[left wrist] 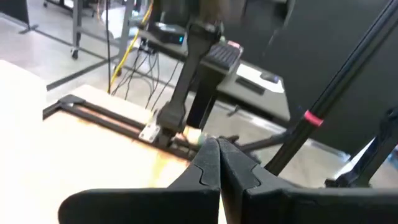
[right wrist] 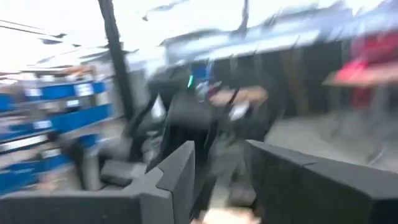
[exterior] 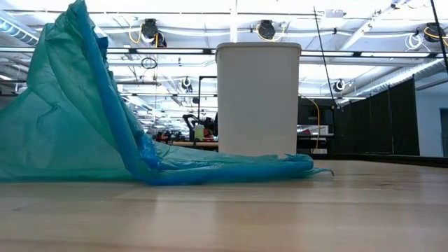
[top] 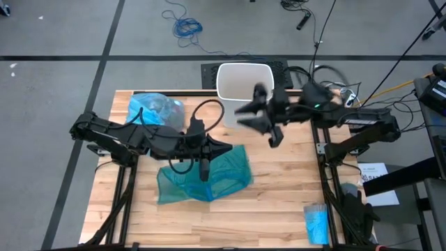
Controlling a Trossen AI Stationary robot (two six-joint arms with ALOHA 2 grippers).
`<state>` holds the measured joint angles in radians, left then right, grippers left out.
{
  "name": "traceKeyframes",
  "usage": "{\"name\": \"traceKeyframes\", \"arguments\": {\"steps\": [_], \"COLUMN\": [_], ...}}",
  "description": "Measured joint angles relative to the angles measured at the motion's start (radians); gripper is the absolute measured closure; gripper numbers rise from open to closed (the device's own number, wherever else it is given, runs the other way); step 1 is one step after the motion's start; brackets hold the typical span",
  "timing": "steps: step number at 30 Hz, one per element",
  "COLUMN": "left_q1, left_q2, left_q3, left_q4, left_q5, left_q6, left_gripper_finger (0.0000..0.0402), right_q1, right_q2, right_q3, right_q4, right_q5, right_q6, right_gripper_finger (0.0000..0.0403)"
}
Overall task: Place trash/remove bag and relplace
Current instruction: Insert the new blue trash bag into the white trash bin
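Nearby, the bag (top: 155, 109) is seen behind the closed left gripper (top: 230, 147); the right gripper (top: 261, 124) is partly open.

arms: two, matte black, jointed | cables: black loops | right arm (top: 327, 104): green light

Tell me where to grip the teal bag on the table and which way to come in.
Grip the teal bag at its raised peak, coming straight down from above. The low view shows it tented into a tall fold there, while the rest lies flat on the table, leaving little to pinch. The left gripper is nearest.
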<state>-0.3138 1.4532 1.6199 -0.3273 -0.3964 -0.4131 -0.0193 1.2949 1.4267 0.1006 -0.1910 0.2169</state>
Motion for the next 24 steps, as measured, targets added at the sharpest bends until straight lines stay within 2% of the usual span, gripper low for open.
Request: {"name": "traceKeyframes", "arguments": {"steps": [2, 6, 7, 9, 13, 24], "left_q1": [0.001, 0.0, 0.0, 0.0, 0.001, 0.0], "left_q2": [0.0, 0.0, 0.0, 0.0, 0.0, 0.0], "left_q3": [0.0, 0.0, 0.0, 0.0, 0.0, 0.0], "left_q4": [-0.03, -0.05, -0.049, -0.047, -0.056, -0.057], "left_q5": [0.019, 0.051, 0.052, 0.052, 0.052, 0.052], "left_q6": [-0.009, -0.026, -0.026, -0.027, -0.027, -0.026], "left_gripper_finger": [0.0402, 0.0402, 0.0402, 0.0402, 0.0402, 0.0402], "right_q1": [-0.001, -0.046, -0.071, -0.123, -0.16, -0.149], "right_q2": [-0.001, -0.001, -0.001, 0.001, 0.005, 0.018], "right_q3": [0.048, 0.102, 0.108, 0.11, 0.113, 0.113], "right_q4": [-0.013, -0.155, -0.203, -0.278, -0.32, -0.314], "right_q5": [0.097, 0.496, 0.538, 0.508, 0.348, 0.336], "right_q6": [-0.092, -0.169, -0.156, -0.111, -0.045, -0.046], "right_gripper_finger": [0.0271, 0.0271, 0.0271, 0.0271, 0.0271, 0.0271]}}
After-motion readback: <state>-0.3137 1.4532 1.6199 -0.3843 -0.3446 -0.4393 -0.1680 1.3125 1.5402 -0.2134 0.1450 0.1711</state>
